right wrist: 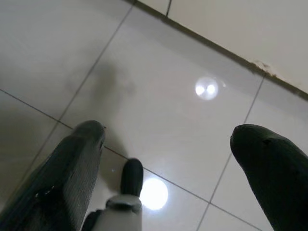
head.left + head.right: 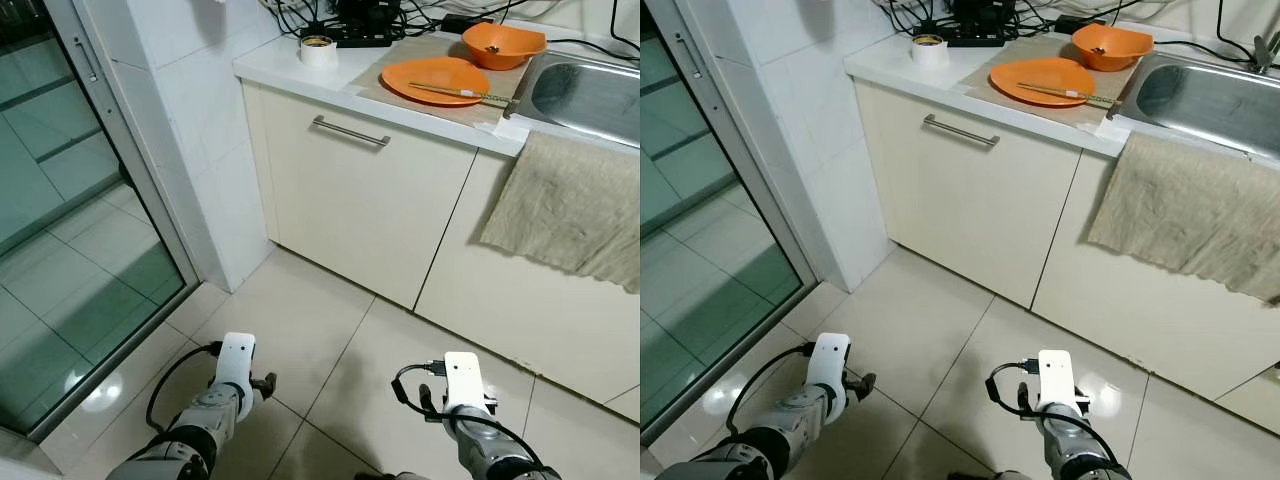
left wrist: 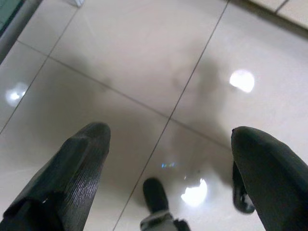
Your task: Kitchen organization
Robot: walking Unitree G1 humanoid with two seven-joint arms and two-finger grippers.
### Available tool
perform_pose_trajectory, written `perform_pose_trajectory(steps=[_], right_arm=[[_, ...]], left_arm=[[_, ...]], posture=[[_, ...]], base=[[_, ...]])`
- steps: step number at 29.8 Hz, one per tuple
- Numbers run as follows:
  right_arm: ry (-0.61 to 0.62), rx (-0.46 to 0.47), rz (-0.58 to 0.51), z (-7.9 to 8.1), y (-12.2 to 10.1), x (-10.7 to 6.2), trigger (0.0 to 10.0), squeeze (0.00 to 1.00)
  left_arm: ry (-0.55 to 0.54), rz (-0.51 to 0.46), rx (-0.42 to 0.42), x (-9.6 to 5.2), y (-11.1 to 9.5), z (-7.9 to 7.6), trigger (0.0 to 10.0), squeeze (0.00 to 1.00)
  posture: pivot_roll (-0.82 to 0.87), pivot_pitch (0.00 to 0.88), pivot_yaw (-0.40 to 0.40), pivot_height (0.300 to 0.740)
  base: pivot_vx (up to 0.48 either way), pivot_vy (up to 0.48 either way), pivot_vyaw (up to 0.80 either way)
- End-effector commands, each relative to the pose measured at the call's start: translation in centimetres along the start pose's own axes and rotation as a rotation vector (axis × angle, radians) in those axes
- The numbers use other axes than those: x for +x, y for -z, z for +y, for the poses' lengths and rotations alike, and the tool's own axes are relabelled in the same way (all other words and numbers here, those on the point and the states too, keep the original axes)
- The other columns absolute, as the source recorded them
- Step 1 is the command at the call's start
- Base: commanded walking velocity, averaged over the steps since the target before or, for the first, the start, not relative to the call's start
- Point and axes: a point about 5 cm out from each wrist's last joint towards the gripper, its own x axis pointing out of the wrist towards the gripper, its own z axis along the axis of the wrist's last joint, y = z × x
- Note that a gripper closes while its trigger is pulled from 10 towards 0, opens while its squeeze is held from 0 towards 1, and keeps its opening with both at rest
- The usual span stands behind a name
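White kitchen countertop [image 2: 275, 62] above cream cabinet fronts, set against a white tiled wall. A beige mat [image 2: 400, 52] is laid on it. On the mat, a flat orange plate [image 2: 435, 80] rests, with a pair of chopsticks [image 2: 462, 93] laid across it; an orange bowl [image 2: 502, 44] is placed just behind. A white roll of tape [image 2: 319, 50] is stood near the left end. Black cables and a power strip [image 2: 360, 32] are bunched at the back. A stainless steel sink [image 2: 590, 98] is set into the right part.
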Motion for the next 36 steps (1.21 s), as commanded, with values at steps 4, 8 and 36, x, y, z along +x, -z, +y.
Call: perform_pose_trajectory(steps=[4,8,36], right_arm=[[-0.056,-0.036,-0.244,0.9,-5.9,0.2,10.0,0.0],[-0.045,0.01,-0.384,0.1,-8.2,-0.4,10.0,0.0],[-0.011,0.017,-0.799,-2.3,-13.7,-13.4,10.0,0.0]], left_arm=[[0.123,-0.246,-0.082,0.0,-5.5,-1.1,10.0,0.0],[0.107,-0.405,-0.129,-0.9,-8.3,0.6,10.0,0.0],[0.111,-0.787,-0.127,-14.3,-14.7,0.5,10.0,0.0]], posture=[[-0.03,0.0,0.041,0.74],[-0.01,0.0,0.046,0.74],[0.02,0.0,0.028,0.74]], base=[[0.0,0.0,0.0],[0.0,0.0,0.0],[0.0,0.0,0.0]])
